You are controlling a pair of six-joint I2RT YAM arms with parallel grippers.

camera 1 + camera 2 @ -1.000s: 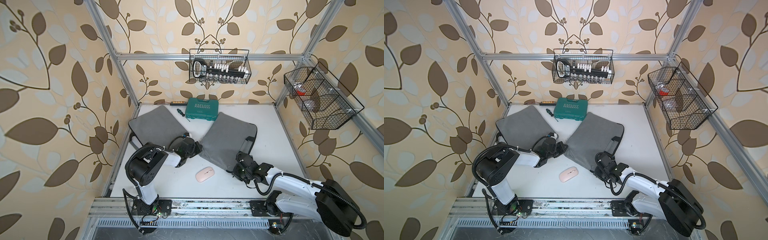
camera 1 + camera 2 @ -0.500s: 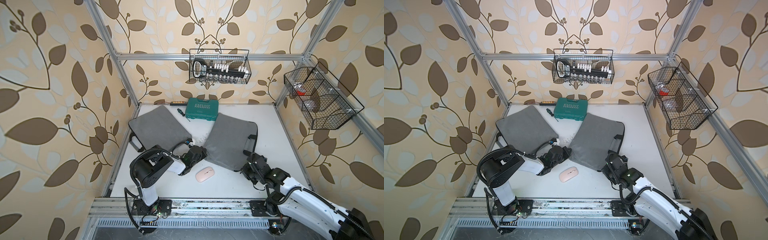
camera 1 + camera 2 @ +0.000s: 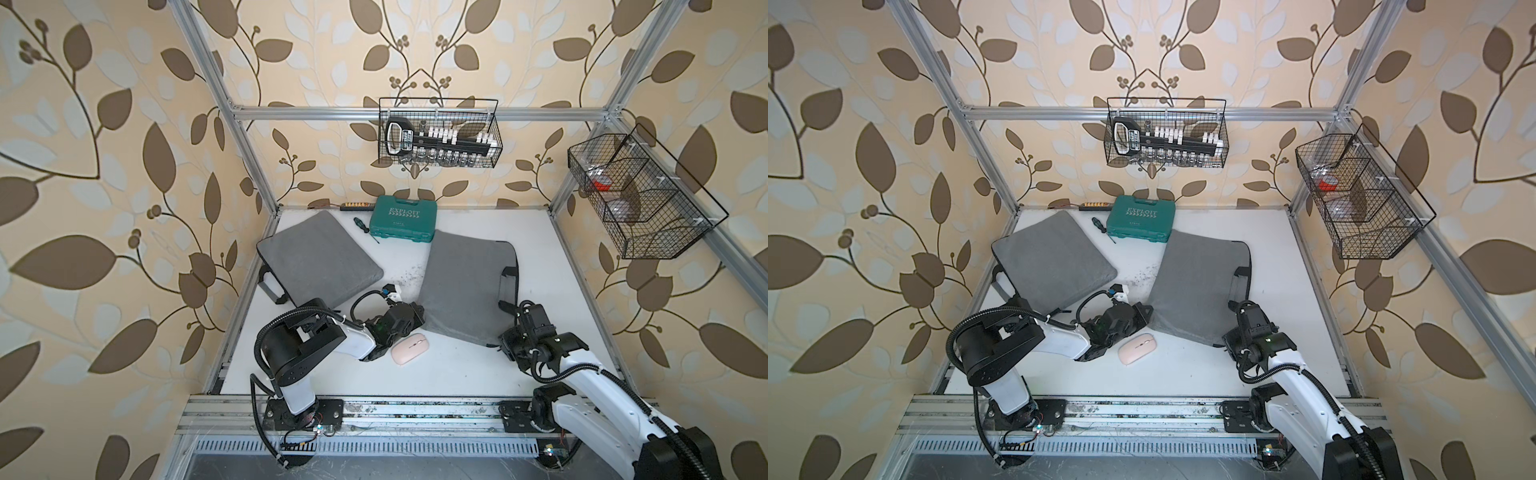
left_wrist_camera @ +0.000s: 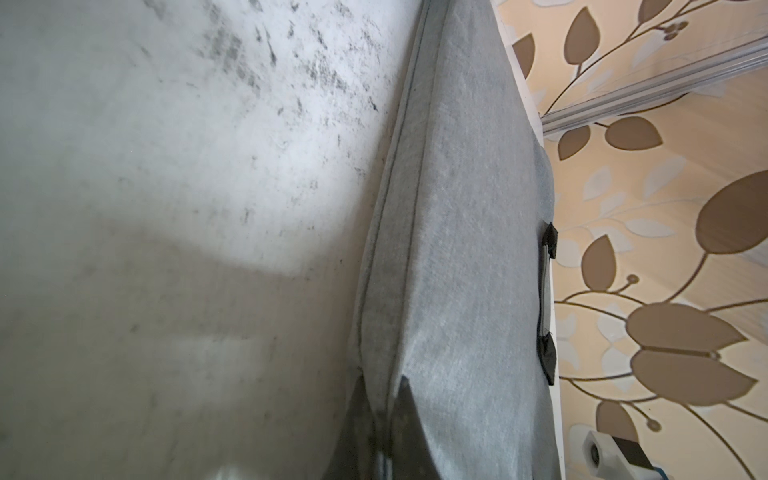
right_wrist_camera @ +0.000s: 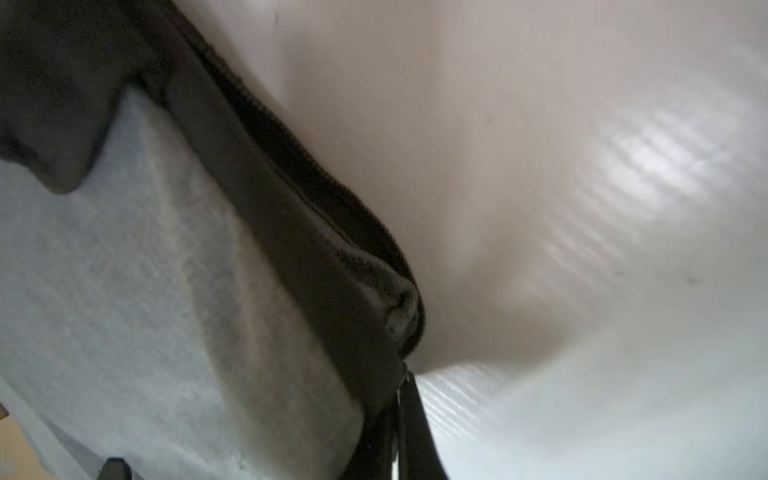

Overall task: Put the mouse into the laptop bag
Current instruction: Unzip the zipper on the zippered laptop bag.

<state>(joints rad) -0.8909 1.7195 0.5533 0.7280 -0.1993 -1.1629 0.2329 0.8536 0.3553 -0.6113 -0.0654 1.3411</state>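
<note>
My left tool is pinched shut on the near left corner seam of the laptop bag, with fabric caught between its 2 fingers. My right tool is clamped narrow on the bag's near right corner, right at the end of the zip; that wrist view is blurred. The pink mouse lies on the worktop, outside the bag, just beside the left tool and close to the bag's near edge. A second bag lies flat toward the back left, and a green case sits behind both.
</note>
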